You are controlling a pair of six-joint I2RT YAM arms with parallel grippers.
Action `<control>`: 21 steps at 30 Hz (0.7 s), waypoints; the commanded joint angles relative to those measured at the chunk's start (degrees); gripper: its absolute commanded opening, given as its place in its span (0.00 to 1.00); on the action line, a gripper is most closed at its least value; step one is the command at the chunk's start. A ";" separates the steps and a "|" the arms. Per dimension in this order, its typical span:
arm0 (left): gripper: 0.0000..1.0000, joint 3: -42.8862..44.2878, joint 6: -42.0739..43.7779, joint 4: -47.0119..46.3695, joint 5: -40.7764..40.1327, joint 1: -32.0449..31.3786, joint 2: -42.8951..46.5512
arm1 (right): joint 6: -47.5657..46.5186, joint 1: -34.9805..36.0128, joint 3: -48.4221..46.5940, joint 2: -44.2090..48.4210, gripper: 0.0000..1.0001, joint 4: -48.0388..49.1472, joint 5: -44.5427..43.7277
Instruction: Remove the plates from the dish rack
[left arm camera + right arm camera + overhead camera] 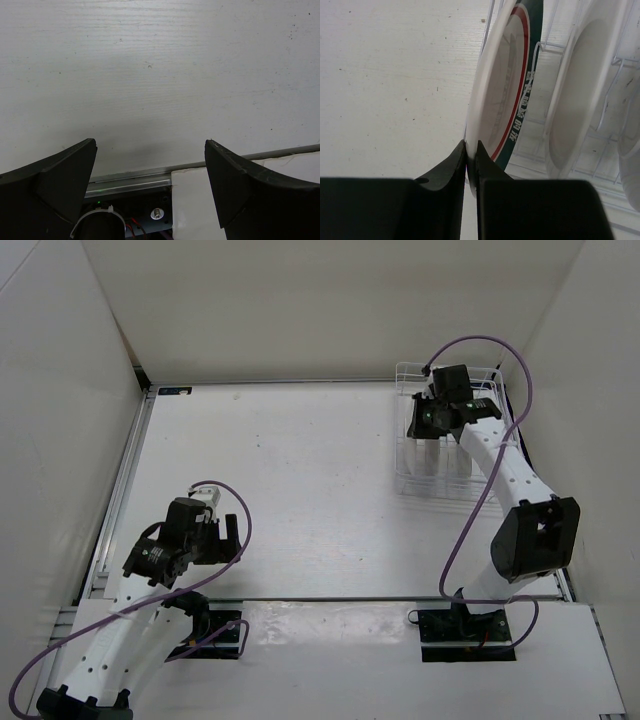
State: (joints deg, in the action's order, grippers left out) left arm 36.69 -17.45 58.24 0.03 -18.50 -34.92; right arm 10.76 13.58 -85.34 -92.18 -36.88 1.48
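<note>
The white wire dish rack point(410, 475) stands at the table's far right. In the right wrist view a white plate with a green rim band and red ring point(502, 90) stands upright in it. My right gripper point(471, 145) is shut on that plate's near rim, one finger on each face. To its right a second pale plate point(582, 95) stands upright between the rack's wires point(547, 47). From above, the right gripper point(428, 418) hangs over the rack's left part. My left gripper point(213, 532) hovers low over the near left of the table, open and empty point(150, 145).
White walls enclose the table on three sides. A metal rail point(120, 510) runs along the left edge. A white board point(250, 170) covers the near edge by the arm bases. Another pale rounded item point(631, 145) sits at the rack's far right.
</note>
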 commanded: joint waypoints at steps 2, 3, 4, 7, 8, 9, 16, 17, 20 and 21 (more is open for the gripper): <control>1.00 0.40 0.05 -0.49 0.76 -0.04 0.03 | -2.24 -0.49 -4.31 5.86 0.00 -0.21 -4.63; 1.00 0.14 0.05 -0.49 0.67 0.04 0.02 | -2.24 -0.58 -4.48 6.05 0.00 -0.12 -4.99; 1.00 0.23 0.05 -0.49 0.76 -0.04 0.20 | -2.41 -0.66 -4.57 6.57 0.00 0.06 -4.73; 1.00 0.32 -0.04 -0.67 0.93 0.04 -0.24 | -2.68 -0.66 -5.98 8.51 0.00 -0.29 -5.78; 1.00 0.32 -0.04 -0.76 1.11 -0.04 -0.33 | -2.42 -0.49 -7.11 9.47 0.00 -0.47 -5.96; 1.00 0.32 0.05 -0.58 1.11 -0.04 -0.50 | -2.41 -0.58 -7.38 9.74 0.00 -0.47 -6.13; 1.00 0.32 0.05 -0.67 1.11 -0.13 -0.50 | -1.54 0.56 -11.60 13.87 0.00 0.06 -2.09; 1.00 0.23 0.14 -0.67 1.11 0.04 -0.68 | -1.71 1.44 -13.17 13.70 0.00 -0.55 1.82; 1.00 0.31 0.05 -0.58 1.02 -0.04 -0.77 | -2.23 5.29 -15.64 12.47 0.00 -1.61 3.79; 1.00 0.32 0.14 -0.58 1.20 -0.13 -0.68 | -3.02 7.05 -16.86 11.68 0.00 -1.87 3.97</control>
State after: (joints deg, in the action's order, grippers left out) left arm 36.69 -17.45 58.24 0.45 -18.50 -35.55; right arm 9.74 16.69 -98.26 -80.25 -40.51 1.48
